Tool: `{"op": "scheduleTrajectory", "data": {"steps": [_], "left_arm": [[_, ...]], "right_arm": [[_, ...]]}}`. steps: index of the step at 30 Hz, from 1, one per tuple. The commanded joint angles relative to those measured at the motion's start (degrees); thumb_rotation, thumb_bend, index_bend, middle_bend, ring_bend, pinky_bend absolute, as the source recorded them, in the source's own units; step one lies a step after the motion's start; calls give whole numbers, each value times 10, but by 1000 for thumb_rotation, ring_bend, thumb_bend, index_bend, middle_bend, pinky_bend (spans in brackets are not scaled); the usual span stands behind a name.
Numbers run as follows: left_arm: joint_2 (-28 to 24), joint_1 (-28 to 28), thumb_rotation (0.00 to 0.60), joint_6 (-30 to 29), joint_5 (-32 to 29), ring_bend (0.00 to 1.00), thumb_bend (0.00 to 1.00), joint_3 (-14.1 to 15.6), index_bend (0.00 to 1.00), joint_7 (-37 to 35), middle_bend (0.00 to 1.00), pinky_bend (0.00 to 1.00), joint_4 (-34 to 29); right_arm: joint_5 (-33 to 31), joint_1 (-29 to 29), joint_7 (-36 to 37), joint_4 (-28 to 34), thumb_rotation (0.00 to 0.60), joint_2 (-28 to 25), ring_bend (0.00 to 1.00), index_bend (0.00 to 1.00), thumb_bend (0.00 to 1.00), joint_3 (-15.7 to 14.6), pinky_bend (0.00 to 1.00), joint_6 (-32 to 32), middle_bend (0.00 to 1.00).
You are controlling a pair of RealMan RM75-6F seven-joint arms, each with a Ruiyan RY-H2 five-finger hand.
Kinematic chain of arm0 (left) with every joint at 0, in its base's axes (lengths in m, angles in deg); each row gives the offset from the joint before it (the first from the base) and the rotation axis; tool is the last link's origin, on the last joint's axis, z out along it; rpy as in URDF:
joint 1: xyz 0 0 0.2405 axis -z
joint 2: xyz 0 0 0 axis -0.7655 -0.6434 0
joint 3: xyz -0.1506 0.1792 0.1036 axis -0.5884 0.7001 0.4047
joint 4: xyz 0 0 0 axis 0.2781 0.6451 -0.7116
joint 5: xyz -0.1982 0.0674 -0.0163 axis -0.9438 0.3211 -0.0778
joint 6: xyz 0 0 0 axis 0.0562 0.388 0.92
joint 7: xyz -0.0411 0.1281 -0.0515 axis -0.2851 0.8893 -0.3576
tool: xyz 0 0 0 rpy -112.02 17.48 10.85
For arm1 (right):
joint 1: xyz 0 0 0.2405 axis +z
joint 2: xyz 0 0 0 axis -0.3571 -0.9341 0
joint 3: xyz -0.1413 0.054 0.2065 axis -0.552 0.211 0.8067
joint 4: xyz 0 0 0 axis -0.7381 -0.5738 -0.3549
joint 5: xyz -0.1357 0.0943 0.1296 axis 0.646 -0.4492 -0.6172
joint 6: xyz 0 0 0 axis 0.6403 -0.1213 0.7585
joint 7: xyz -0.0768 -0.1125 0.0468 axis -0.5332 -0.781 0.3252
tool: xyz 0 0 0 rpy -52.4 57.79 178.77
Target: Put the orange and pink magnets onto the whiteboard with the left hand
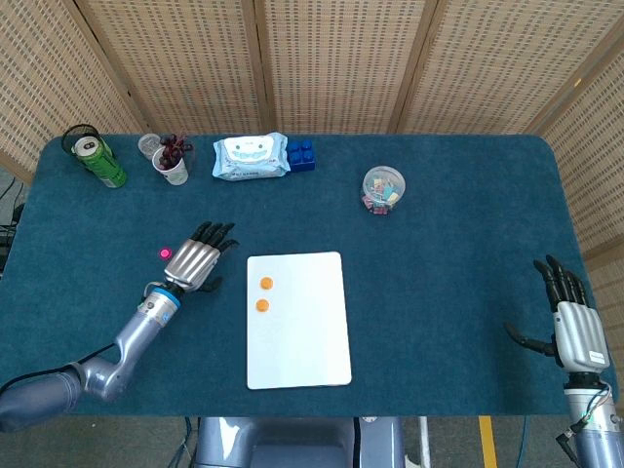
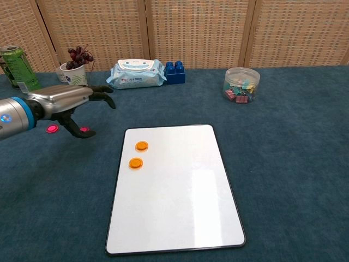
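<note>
two flat round orange magnets (image 2: 142, 146) sit one behind the other on the far-left part of the white rectangular whiteboard (image 2: 180, 196), which lies flat on the blue felt table (image 2: 283, 142); that half of the job looks done, judging by where they lie. what's left is the pair of small round pink magnets (image 2: 52, 129), both on the felt to the left of the board and well apart from it. in the chest view one shows just left of the thumb and the other (image 2: 84, 130) right by the thumb tip; from overhead only one is visible, the second hidden under the fingers.

the silver left hand (image 2: 68, 101) hangs over those pink magnets, palm down, fingers spread and empty, thumb dropped toward the felt. i'd say it is placed that way to pinch the nearer pink one, thumb under the edge, since a flat disc on soft felt gives little to grab.

the right hand (image 1: 573, 327) waits level at the far right edge of the table, fingers apart, holding nothing, which fits a task meant for the left alone.

along the back edge stand a green drinks can (image 2: 16, 65), a paper cup of dark grapes (image 2: 76, 73), a pack of wet wipes (image 2: 136, 73), a blue toy brick (image 2: 175, 71) and a clear tub of clips (image 2: 241, 84), all out of the way.
</note>
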Motion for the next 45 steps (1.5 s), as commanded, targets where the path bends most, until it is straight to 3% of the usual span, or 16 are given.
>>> {"op": "scheduleTrajectory", "data": {"steps": [1,13,38,45], "left_arm": [[-7,-13,600,7,-7,0,372,-1,244,-49,0,0,43],[36,-9,600,24,16,0,380,3,279,-130,0,0,147],[87,-3,600,57,25,0,383,6,328,-161,0,0,233],[96,0,600,62,24,0,402,5,482,-150,0,0,242]], "right_arm": [[0,0,-1,1,600,0,0,0,260,0,0,0,0],[-2,0,-3,2,600,0,0,0,260,0,0,-1,0],[-3,0,0,2,600,-1,0,0,260,-1,0,-3,0],[-4,0,1,3,600,-1,0,0,260,0,0,-4,0]]}}
